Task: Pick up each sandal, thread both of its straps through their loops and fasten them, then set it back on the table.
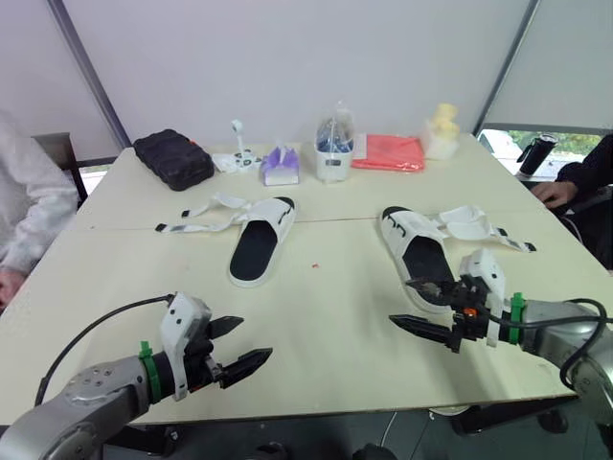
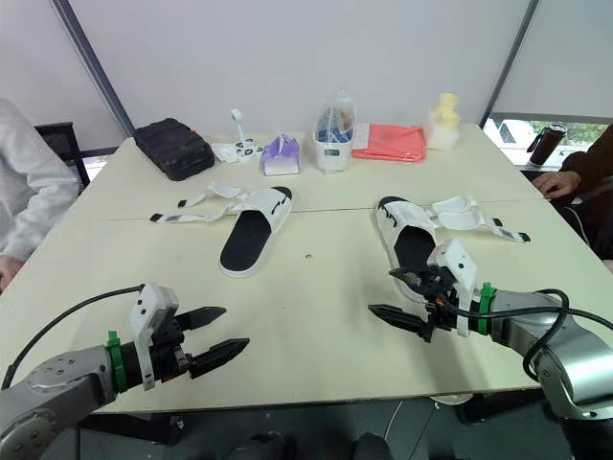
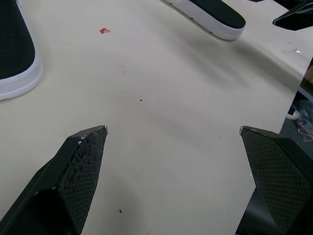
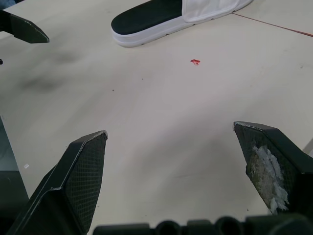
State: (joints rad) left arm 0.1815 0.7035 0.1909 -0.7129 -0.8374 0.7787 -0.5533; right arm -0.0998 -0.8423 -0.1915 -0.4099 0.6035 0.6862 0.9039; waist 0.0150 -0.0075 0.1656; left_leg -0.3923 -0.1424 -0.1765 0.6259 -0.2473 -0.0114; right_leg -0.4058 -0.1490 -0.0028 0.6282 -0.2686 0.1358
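Observation:
Two white sandals with black footbeds lie on the cream table [image 1: 326,316]. The left sandal [image 1: 261,238] is at mid-table, its unfastened straps [image 1: 206,216] spread out to the left. The right sandal [image 1: 419,251] has its straps [image 1: 479,228] loose to the right. My left gripper [image 1: 238,347] hovers open near the table's front edge, nothing between its fingers. My right gripper [image 1: 414,305] is open too, just in front of the right sandal's heel. In the left wrist view the right sandal's heel [image 3: 215,14] lies beyond the fingertips [image 3: 88,142].
Along the table's far side stand a black case [image 1: 173,158], a purple tissue pack [image 1: 280,165], a clear container [image 1: 334,149], a pink cloth [image 1: 388,151] and a yellow object [image 1: 442,129]. A person's sleeve [image 1: 29,206] shows at left, another person's hand [image 1: 554,192] at right. A red speck [image 1: 313,264] marks the table.

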